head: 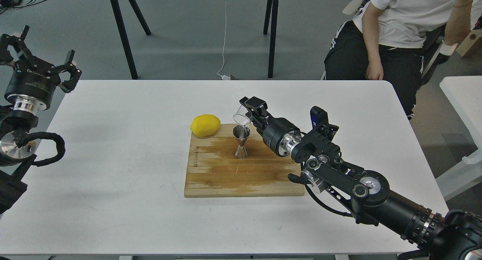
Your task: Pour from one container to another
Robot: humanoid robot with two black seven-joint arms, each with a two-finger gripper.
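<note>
The steel jigger point(241, 142) stands upright on the wooden cutting board point(241, 173), near its middle. Directly above its mouth my right gripper point(249, 113) is shut on the small clear glass cup point(242, 117), which is tipped steeply with its rim down over the jigger. Whether any liquid runs out is too small to tell. My left gripper point(41, 51) hangs open off the table's far left corner, far from both containers, with nothing in it.
A yellow lemon point(205, 125) lies at the board's far left corner, close to the jigger. A seated person point(395, 34) is behind the table at the back right. Black table legs point(124, 34) stand beyond the far edge.
</note>
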